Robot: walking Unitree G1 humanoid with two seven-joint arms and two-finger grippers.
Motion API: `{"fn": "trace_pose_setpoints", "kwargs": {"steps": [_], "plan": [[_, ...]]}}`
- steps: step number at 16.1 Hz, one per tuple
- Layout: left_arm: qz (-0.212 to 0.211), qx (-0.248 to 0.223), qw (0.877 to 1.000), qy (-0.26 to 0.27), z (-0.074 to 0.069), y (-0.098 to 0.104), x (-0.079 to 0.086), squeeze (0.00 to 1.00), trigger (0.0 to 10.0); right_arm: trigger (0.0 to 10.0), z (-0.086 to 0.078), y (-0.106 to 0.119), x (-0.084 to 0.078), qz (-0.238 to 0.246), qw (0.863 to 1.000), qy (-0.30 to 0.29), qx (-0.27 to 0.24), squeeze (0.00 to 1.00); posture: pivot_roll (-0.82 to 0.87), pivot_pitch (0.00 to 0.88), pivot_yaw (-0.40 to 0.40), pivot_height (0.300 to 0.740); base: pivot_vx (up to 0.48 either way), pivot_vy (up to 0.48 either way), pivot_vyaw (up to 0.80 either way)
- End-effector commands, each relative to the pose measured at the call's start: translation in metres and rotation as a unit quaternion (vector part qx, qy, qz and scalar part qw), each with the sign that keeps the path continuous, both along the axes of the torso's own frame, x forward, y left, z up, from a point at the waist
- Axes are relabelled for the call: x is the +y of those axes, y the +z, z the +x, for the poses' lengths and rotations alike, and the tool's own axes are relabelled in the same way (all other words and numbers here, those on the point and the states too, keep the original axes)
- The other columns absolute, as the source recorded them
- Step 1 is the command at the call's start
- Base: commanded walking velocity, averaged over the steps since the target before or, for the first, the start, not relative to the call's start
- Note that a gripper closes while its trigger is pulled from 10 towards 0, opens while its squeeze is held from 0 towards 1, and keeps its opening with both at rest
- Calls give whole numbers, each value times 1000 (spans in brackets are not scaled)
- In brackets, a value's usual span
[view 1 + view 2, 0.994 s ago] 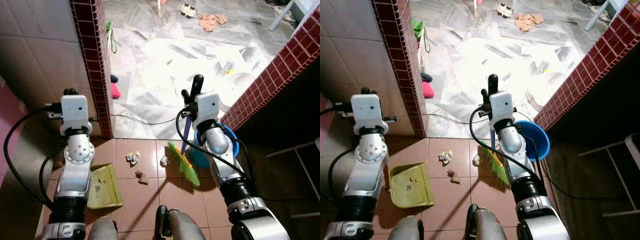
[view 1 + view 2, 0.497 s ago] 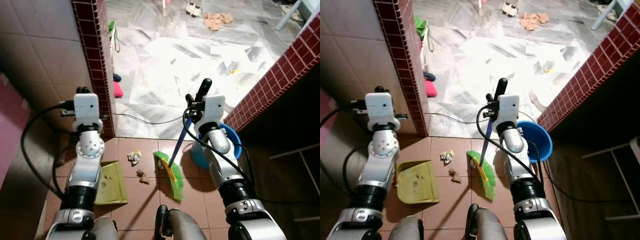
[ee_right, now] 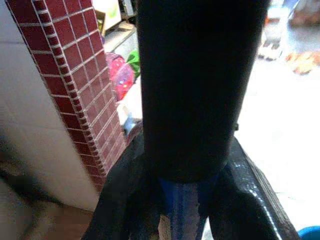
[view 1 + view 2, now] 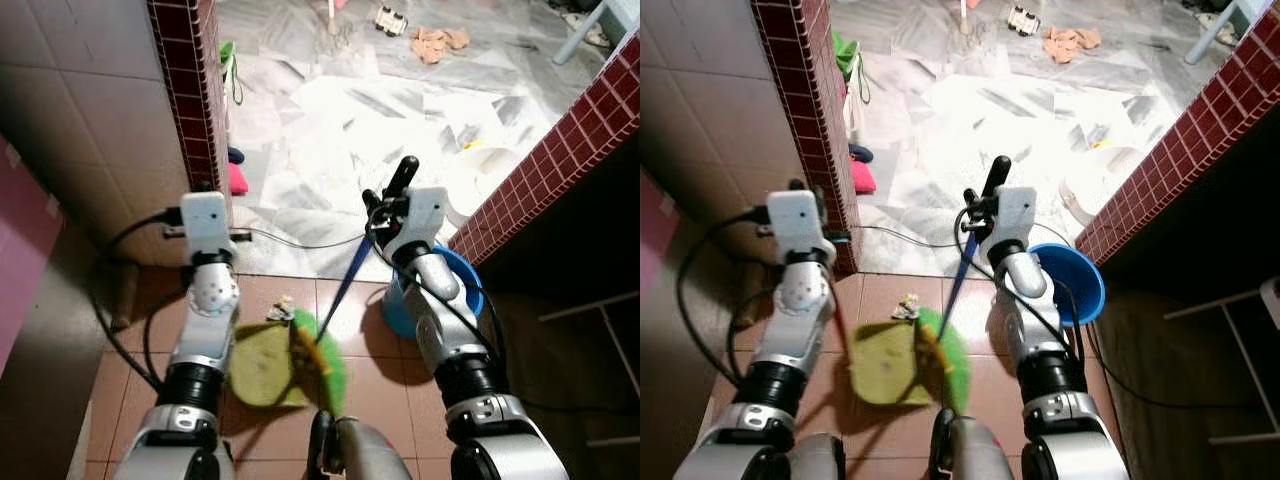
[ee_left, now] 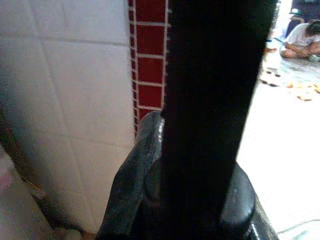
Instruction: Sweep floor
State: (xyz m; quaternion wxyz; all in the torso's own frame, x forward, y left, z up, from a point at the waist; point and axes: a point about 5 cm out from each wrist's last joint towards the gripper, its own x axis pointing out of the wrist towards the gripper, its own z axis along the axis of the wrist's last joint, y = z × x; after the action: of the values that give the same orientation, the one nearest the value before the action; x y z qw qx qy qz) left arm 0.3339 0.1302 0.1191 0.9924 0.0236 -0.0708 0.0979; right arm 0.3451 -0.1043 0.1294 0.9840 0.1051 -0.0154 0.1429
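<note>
My right gripper (image 4: 396, 180) is shut on the blue broom handle (image 4: 350, 275), which also shows between its fingers (image 3: 187, 210). The handle slants down to the green broom head (image 4: 328, 360) on the brown tiles in front of my feet. The yellow-green dustpan (image 4: 258, 352), blurred, lies right against the broom head on its left. It hangs below my left arm, whose gripper (image 4: 795, 186) is shut on the dustpan's handle. A crumpled paper scrap (image 4: 281, 306) lies on the tiles just beyond the pan and the broom head.
A red-tiled pillar (image 4: 195, 100) stands close behind my left arm. A red-tiled wall (image 4: 540, 170) runs along the right, with a blue basin (image 4: 462, 292) at its foot. Marble floor beyond holds cloths (image 4: 440, 40) and a thin cable (image 4: 290, 240). A person (image 5: 305, 37) sits far off.
My left arm has swung right, carrying the dustpan up to the broom. The broom head has swept left to meet the pan. The small crumbs between them are no longer seen.
</note>
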Motion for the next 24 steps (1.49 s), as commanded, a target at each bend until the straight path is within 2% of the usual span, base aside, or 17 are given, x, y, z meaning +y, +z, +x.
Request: {"fn": "trace_pose_setpoints", "kwargs": {"steps": [1,6,7,10,11,16,22,24], "plan": [[-9,6,1000,-19,2,-1,-9,0,10000,10000,-1,-1,4,69,997,20,27,0,-6,144,-130,740,0,0,0],[-16,6,1000,-23,4,-4,-9,0,10000,10000,1,6,5,129,989,52,48,0,-13,136,-128,740,0,0,0],[-17,6,1000,-23,4,-4,-9,0,10000,10000,1,8,4,124,990,56,44,0,-13,136,-128,740,0,0,0],[-16,4,1000,-22,4,-3,-8,0,10000,10000,3,20,-2,0,998,62,-27,0,-10,132,-129,740,0,0,0],[-16,2,1000,-21,4,-3,-4,0,10000,10000,4,29,-6,-91,991,56,-79,0,-10,132,-129,740,0,0,0],[-32,-10,999,-29,2,4,4,0,10000,10000,11,26,-41,-116,989,-43,-76,0,-6,121,-128,740,0,0,0],[-17,-29,999,-24,-5,12,18,0,10000,10000,3,16,-46,-160,980,-81,-86,0,-1,117,-125,740,0,0,0],[-13,-49,998,-22,-11,25,23,0,10000,10000,0,6,-46,-170,979,-91,-71,0,-1,117,-125,740,0,0,0]]}}
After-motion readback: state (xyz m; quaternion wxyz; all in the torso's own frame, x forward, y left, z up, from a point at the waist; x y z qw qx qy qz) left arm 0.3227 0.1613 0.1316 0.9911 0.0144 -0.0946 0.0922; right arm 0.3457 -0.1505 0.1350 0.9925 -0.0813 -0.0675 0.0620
